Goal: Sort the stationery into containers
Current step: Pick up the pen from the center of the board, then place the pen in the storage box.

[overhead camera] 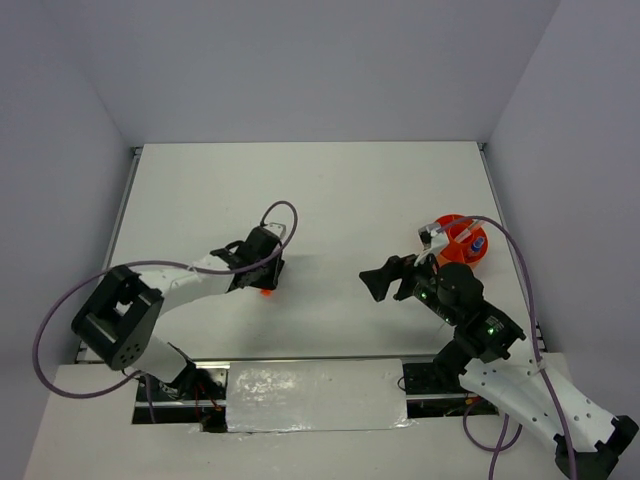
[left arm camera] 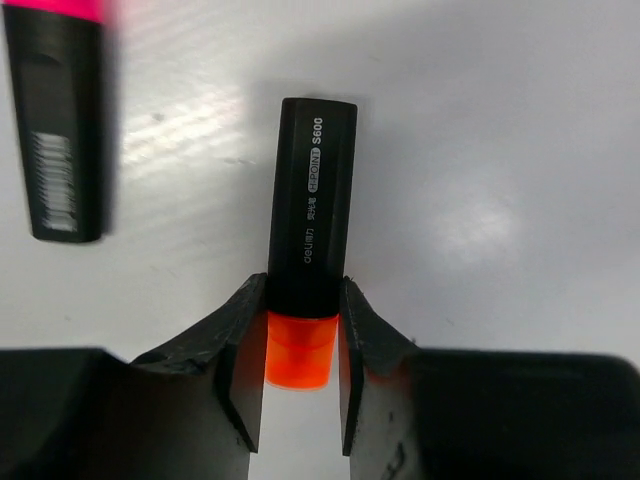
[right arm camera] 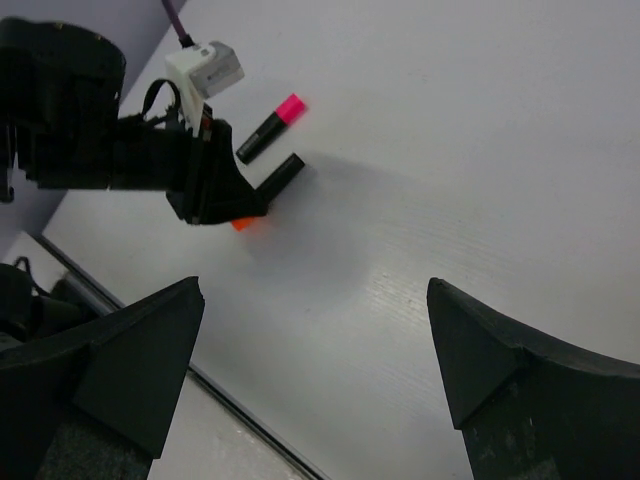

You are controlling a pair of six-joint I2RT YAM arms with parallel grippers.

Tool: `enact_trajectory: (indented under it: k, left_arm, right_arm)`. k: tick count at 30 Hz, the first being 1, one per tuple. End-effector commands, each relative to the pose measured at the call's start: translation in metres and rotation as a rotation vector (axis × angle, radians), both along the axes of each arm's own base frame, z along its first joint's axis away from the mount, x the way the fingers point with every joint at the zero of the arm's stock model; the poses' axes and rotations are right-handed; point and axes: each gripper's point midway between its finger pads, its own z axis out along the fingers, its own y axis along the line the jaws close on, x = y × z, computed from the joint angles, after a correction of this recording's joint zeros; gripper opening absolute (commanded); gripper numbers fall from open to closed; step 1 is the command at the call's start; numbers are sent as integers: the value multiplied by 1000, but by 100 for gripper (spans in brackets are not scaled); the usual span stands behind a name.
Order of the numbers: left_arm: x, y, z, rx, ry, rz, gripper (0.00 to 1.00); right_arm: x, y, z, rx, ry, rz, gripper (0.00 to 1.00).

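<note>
Left claw [left arm camera: 303,290] clamped on the orange-capped highlighter [left arm camera: 312,190]; right claw [right arm camera: 315,290] wide apart.

The left arm [overhead camera: 190,275] reaches forward from its base and bends in toward the middle of the table, wrist angled down so the left gripper [left arm camera: 300,292] sits low over the surface. Its two black fingers [left arm camera: 245,340] press against either side of an orange-capped highlighter [left arm camera: 312,200], right where the cap meets the barrel. The right arm [overhead camera: 470,320] folds up from its base at the near right and stretches leftward, held higher. The right gripper [right arm camera: 315,335] points toward the other arm, jaws spread wide with nothing between them.
</note>
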Motion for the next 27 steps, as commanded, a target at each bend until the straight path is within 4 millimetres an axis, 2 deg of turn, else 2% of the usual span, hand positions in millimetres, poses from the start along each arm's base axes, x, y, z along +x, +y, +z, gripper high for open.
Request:
enact_trajectory:
  k: [1, 3, 4, 7, 10, 11, 14, 17, 18, 20, 21, 23, 25, 27]
  left_arm:
    - [-11, -41, 51, -172, -133, -90, 0]
    - [-16, -58, 77, -247, -218, -132, 0]
    - [-24, -73, 100, -313, -290, -173, 0]
    - [-38, -99, 139, -423, -421, -260, 0]
    - [-51, -113, 155, -471, -476, -313, 0]
    - [-52, -115, 158, -475, -488, -328, 0]
    - [-59, -123, 163, -485, -507, -357, 0]
    - [-62, -129, 171, -503, -529, -371, 0]
    - [-63, -130, 173, -508, -535, -376, 0]
    - [-65, -134, 179, -525, -548, -390, 0]
    - [-66, -135, 182, -528, -557, -393, 0]
    - [-66, -137, 185, -531, -562, -401, 0]
    - [-67, -140, 185, -532, -557, -417, 0]
    - [-69, -143, 183, -532, -547, -428, 0]
  right_arm:
    - [1, 14, 24, 201, 11, -13, 100]
    - [6, 19, 25, 300, 32, -42, 100]
    - [6, 23, 28, 381, 62, -48, 100]
    - [14, 31, 33, 509, 81, -71, 100]
    - [21, 39, 39, 519, 86, -97, 98]
    - [24, 41, 48, 533, 70, -106, 97]
    - [31, 54, 43, 483, 94, -140, 87]
    - [33, 64, 40, 469, 105, -154, 82]
    - [33, 72, 32, 449, 124, -151, 77]
    - [36, 74, 25, 441, 134, -183, 73]
    - [38, 77, 19, 426, 144, -194, 68]
    - [38, 82, 18, 438, 138, -189, 66]
    - [40, 85, 15, 439, 134, -190, 59]
    - [40, 92, 17, 446, 119, -167, 45]
